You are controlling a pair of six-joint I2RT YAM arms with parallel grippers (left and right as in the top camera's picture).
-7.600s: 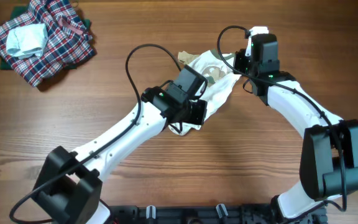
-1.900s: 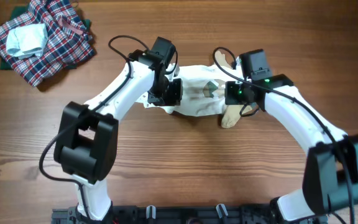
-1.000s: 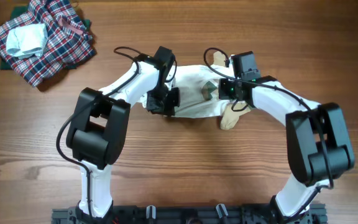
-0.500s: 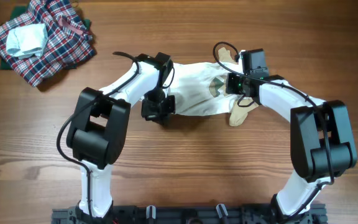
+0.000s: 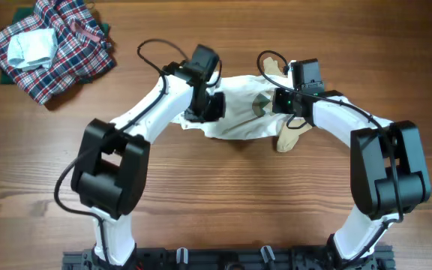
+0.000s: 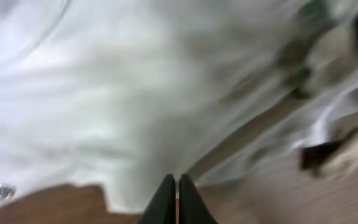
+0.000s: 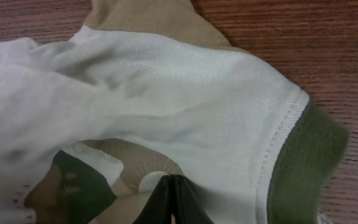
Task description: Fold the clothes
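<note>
A rumpled plaid heap (image 5: 51, 52) is seen far left on the wood-grain table (image 5: 223, 195), then the left gripper (image 5: 210, 106) is moving shut and empty above the left part of the soft white, tan-trimmed garment (image 5: 238, 116) at centre, whose round green-tan print is pinched by the right gripper (image 5: 280, 101).

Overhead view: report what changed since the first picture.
The garment, bunched before, now lies spread sideways between the grippers. The left gripper swung from its near edge to its left end; the right gripper came nearer, shut on the print. The plaid heap stayed.
</note>
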